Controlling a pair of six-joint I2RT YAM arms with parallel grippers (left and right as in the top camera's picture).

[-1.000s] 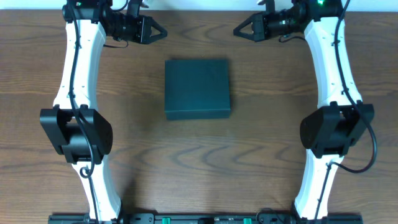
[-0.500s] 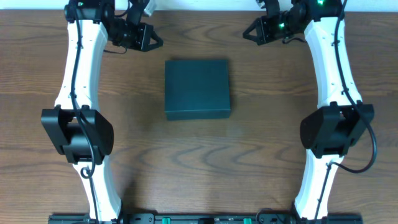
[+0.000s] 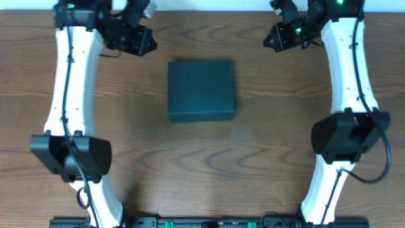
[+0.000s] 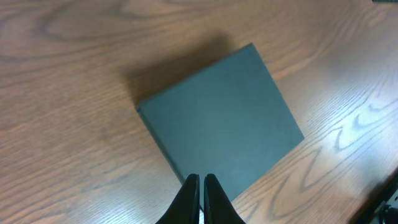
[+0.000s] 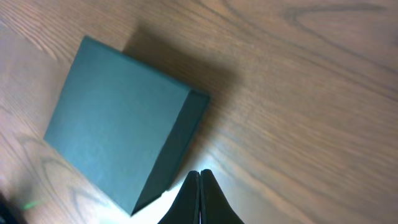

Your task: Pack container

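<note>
Dark teal square cardboard box (image 3: 200, 90) lies closed; near it my left gripper (image 4: 201, 183) and right gripper (image 5: 200, 177) are clenched, empty.

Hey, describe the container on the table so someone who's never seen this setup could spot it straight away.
Start at the brown wooden table, with the white left arm and right arm along its sides. Between them, nearer the far edge, lies the container. Unlike the white arms, it is a flat, square, matte teal-black box with its lid shut.
</note>
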